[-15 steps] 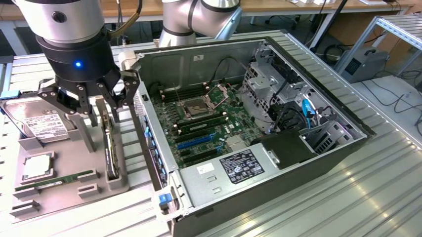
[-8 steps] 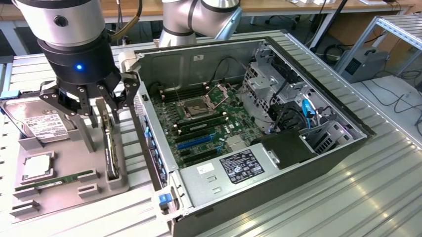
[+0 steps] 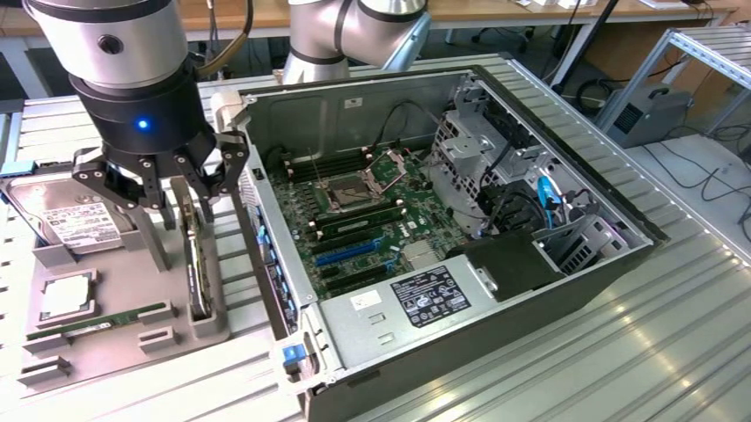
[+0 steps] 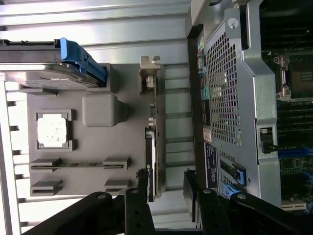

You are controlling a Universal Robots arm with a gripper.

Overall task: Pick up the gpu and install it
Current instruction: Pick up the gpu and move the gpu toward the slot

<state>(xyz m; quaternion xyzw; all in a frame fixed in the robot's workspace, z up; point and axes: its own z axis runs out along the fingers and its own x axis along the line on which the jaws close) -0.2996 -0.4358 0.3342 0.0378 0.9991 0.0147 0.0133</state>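
Observation:
The gpu (image 3: 200, 264) is a thin dark card standing on edge in a slot of the grey holder tray (image 3: 118, 338), just outside the open computer case. In the wrist view the gpu (image 4: 152, 147) runs lengthwise, with its silver bracket (image 4: 149, 73) at the far end. My gripper (image 3: 188, 207) hangs directly above the card's upper edge, open. In the wrist view my gripper (image 4: 165, 182) straddles the card's near end. One fingertip (image 4: 142, 178) sits close beside the card and the other fingertip (image 4: 188, 182) is a gap away. Nothing is held.
The open computer case (image 3: 610, 255) lies to the exterior view's right, its motherboard (image 3: 364, 229) and blue slots (image 3: 346, 253) exposed. The tray also holds a hard drive (image 3: 70, 220), a CPU (image 3: 65, 299), a green RAM stick (image 3: 100, 323) and a grey post (image 3: 153, 251) beside the card.

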